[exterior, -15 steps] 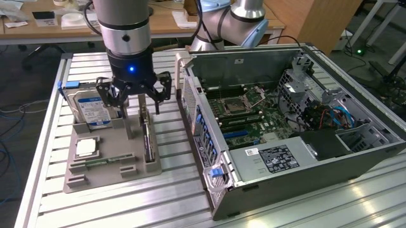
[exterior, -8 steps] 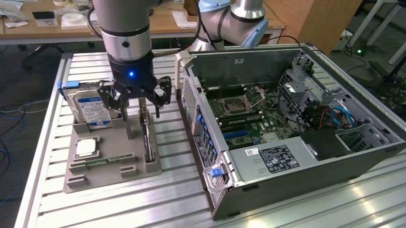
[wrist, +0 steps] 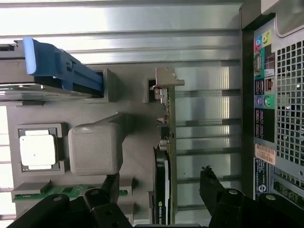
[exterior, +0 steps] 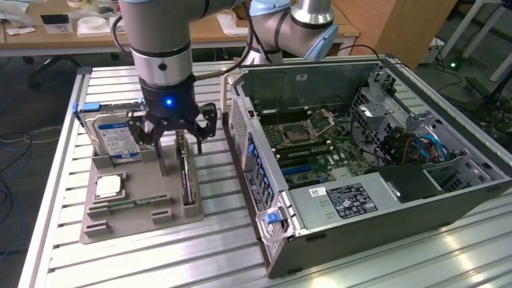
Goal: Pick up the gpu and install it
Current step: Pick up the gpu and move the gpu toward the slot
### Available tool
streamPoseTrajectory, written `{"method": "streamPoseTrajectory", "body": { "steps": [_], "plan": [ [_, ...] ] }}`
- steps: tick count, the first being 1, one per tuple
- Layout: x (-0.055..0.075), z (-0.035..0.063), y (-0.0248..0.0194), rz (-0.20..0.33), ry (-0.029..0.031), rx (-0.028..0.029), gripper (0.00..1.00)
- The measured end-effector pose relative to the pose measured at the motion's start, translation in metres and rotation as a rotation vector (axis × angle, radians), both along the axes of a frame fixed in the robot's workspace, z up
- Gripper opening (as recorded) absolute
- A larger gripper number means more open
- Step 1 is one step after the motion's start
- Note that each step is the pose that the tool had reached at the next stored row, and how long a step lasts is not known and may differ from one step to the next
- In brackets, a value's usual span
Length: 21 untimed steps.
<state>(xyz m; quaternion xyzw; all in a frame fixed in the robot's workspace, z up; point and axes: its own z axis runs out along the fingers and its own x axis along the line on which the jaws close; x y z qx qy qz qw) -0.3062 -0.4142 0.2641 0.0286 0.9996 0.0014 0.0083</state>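
I find the gripper (exterior: 176, 139) poised directly over the grey moulded tray (exterior: 136, 225), its black fingers (wrist: 110, 187) spread wide and holding nothing. The gpu (wrist: 164, 166), a thin flat circuit card with a black fan shroud and a silver end bracket, stands on edge in a slot of that tray. The fingers flank it, one on each side, and stand apart from it. The tray lies on the slatted aluminium tabletop (exterior: 120, 264), toward its edge at the exterior view's left. It also carries an upright silver hard drive (exterior: 116, 141), a flat silver processor (exterior: 108, 186) and a narrow green memory stick (exterior: 128, 204). The open black computer case (exterior: 360, 168) lies just beside the tray.
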Motion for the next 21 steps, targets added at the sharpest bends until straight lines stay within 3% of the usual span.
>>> {"method": "streamPoseTrajectory", "body": {
  "steps": [3, 8, 21],
  "plan": [
    [0.000, -0.0055, -0.0005, 0.000, -0.0001, 0.0001, 0.78],
    [0.000, -0.0146, -0.0051, 0.000, -0.0002, 0.0002, 0.78],
    [0.003, -0.0383, -0.0052, 0.001, 0.0004, 0.0000, 0.78]
  ]
}}
